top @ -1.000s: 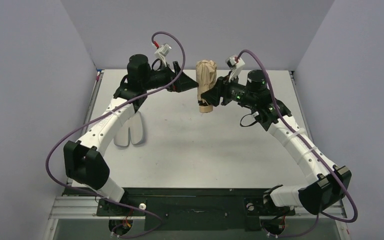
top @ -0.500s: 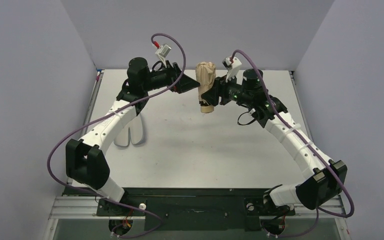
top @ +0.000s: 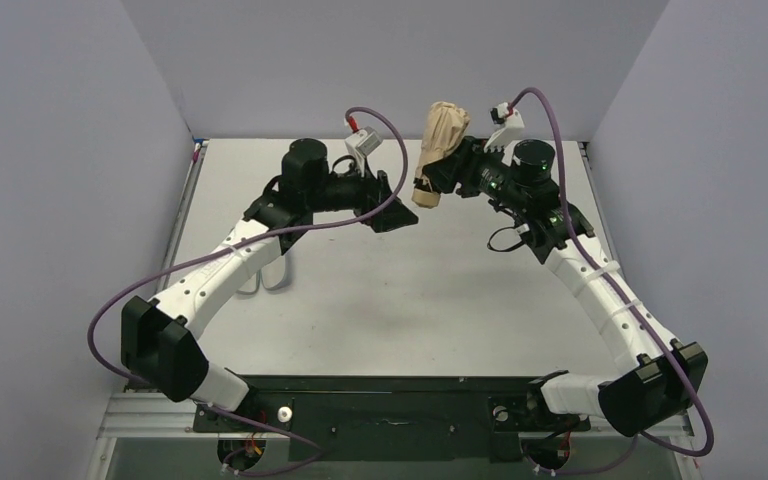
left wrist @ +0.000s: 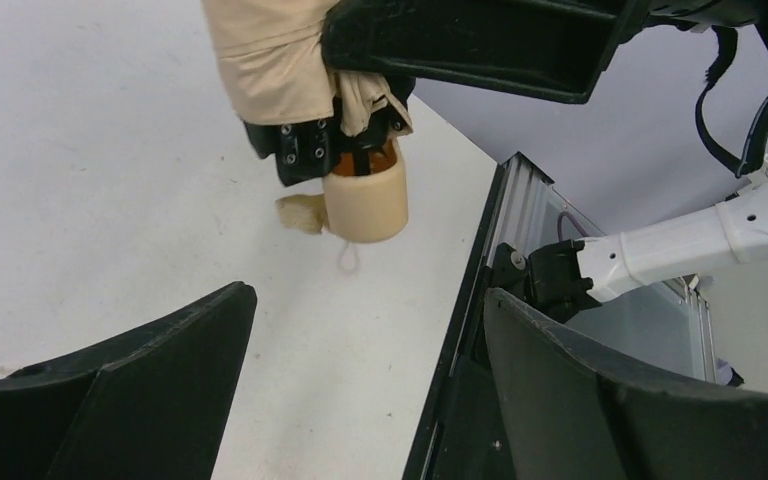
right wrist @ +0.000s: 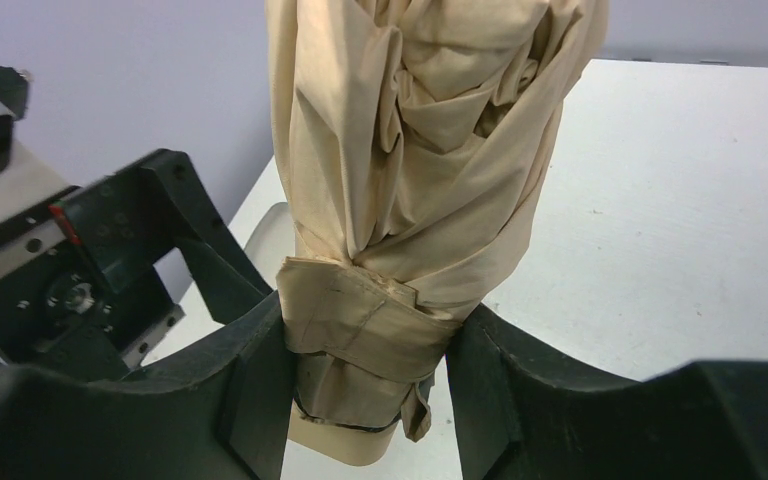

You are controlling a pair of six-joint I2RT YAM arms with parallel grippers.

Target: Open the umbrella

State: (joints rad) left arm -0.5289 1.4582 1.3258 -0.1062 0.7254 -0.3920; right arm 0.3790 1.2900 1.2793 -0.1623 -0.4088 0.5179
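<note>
The right gripper (right wrist: 375,372) clamped the folded umbrella (top: 441,135) around its strapped lower part. It held the umbrella tilted in the air above the far side of the table (top: 410,300), with the handle (left wrist: 365,200) pointing down. The left gripper (left wrist: 370,330) stood wide open and empty near the handle, not touching it.

umbrella (top: 443,135) lifted rightward, left claw (top: 398,207) followed

Bright, even overhead light — shadows soft and faint, focus crisp.
</note>
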